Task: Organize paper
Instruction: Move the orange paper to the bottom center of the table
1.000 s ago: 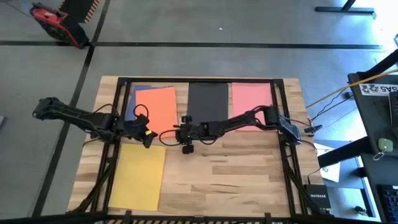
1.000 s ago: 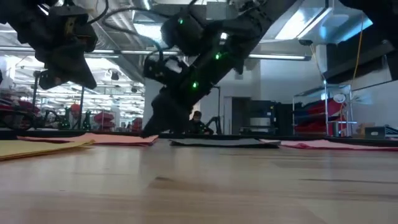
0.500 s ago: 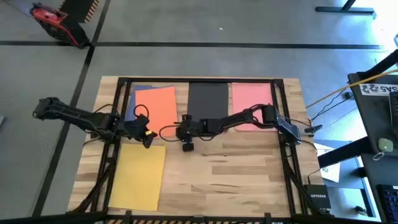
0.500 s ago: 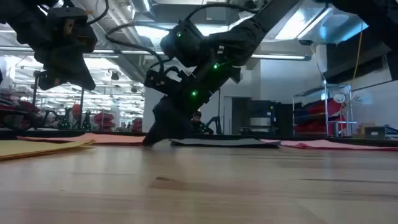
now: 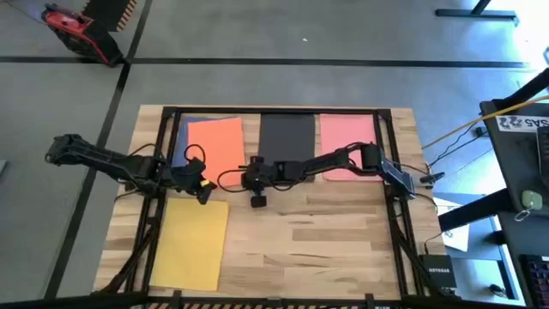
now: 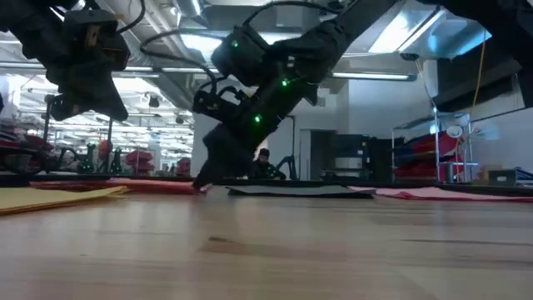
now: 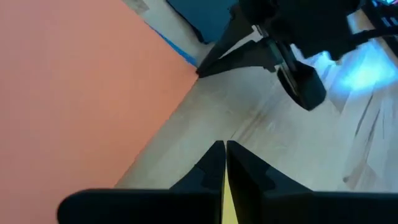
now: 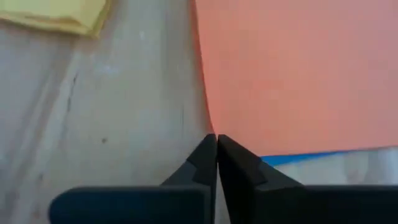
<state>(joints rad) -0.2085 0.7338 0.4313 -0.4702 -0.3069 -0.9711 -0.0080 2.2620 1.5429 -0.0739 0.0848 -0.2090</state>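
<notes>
left tool closed, nothing held, kept above yellow paper's far corner | orange paper on blue paper | right tool closed, moved left to orange corner | black paper, pink paper flat on tabletop | "NETGEAR" box

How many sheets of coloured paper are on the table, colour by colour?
Orange sheet: 1
Blue sheet, mostly hidden under the orange: 1
Black sheet: 1
Pink sheet: 1
Yellow sheet: 1
Total: 5
</notes>
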